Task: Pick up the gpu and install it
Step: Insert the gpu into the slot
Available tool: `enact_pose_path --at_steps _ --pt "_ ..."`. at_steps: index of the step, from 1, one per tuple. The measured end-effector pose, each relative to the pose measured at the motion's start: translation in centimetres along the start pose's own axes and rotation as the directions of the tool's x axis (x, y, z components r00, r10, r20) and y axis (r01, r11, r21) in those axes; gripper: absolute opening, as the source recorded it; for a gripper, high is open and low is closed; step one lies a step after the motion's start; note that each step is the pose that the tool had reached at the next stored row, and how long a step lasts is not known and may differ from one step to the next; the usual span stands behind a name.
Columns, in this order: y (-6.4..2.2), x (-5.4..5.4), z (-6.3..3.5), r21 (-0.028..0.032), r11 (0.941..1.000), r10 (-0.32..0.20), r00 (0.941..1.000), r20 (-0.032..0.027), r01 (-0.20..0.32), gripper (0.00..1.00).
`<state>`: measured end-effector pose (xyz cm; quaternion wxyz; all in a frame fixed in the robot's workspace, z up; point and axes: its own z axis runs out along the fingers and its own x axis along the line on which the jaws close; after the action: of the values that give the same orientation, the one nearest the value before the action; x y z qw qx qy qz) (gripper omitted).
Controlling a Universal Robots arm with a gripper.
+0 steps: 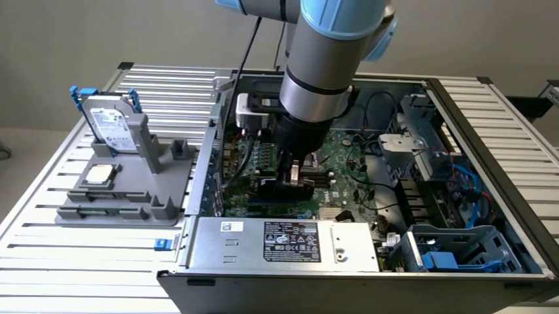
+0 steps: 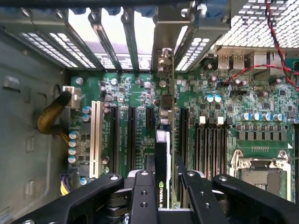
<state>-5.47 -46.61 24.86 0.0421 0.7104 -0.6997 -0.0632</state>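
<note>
GPU (image 2: 162, 140), thin green-board card with black cooler cover, sat edge-on over green motherboard (image 2: 133, 87) slots.
Black gripper (image 2: 164, 191) fingers clamped its flat faces; stiff, light, probably fragile.

- Table (image 1: 52, 216): carries the computer case (image 1: 489, 111) across its centre and the exterior view's right. The parts stand (image 1: 122, 196) sits beside the case, toward the left edge.
- Parts stand: hard drive (image 1: 114, 124) upright at the far end; processor chip (image 1: 99, 174) flat, nearer.
- Computer case: motherboard (image 1: 349, 157) on its floor; power supply (image 1: 288, 242) along the near wall; drive cage (image 1: 454, 252) in the near right corner.
- Gpu (image 2: 161, 154): on edge, clamped in the gripper (image 2: 166, 186), among the motherboard's expansion slots (image 2: 131, 135).
</note>
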Motion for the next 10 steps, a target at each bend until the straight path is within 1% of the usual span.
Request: enact_pose_path --at_steps 3,10 --pt "-0.02 0.01 0.03 -0.0005 1.0 0.0 1.0 -0.001 0.0 0.26" --pt "-0.04 0.02 0.13 -0.0005 1.0 0.0 1.0 -0.0013 0.0 0.26"
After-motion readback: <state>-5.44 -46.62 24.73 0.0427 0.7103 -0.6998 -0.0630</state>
